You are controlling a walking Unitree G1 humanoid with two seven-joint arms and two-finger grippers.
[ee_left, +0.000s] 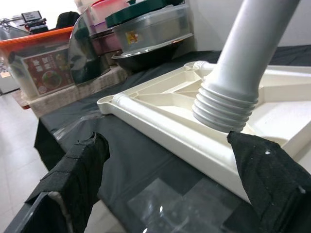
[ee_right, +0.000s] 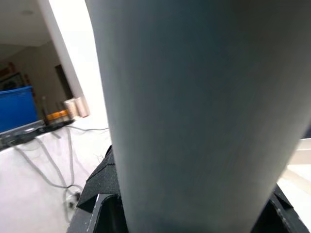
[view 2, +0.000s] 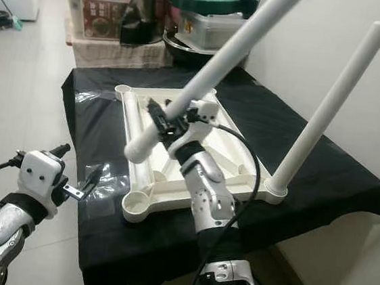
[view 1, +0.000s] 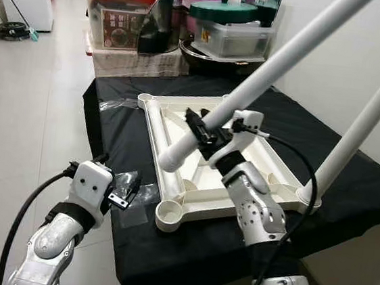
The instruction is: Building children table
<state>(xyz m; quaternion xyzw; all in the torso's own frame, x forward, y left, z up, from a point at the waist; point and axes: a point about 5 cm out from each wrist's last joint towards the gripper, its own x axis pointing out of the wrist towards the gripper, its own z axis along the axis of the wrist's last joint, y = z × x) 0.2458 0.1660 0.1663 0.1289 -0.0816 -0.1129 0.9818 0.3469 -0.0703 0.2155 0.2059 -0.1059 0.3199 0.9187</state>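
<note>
White leg (view 1: 265, 72) top cut off — right gripper (view 1: 204, 136) clamped.

Head stereo pair looks down, sharing the black-draped tabletop (view 1: 349, 180); wrist views sit close against the long white plastic leg tube (ee_left: 243, 73).

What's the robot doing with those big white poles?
It's putting together a little table. The cream tabletop lies upside down on a black-covered table. One white leg already stands in a corner socket. The right gripper is shut on a second leg, tilted, its threaded end above the tabletop. The left gripper waits open at the table's left edge.
</note>
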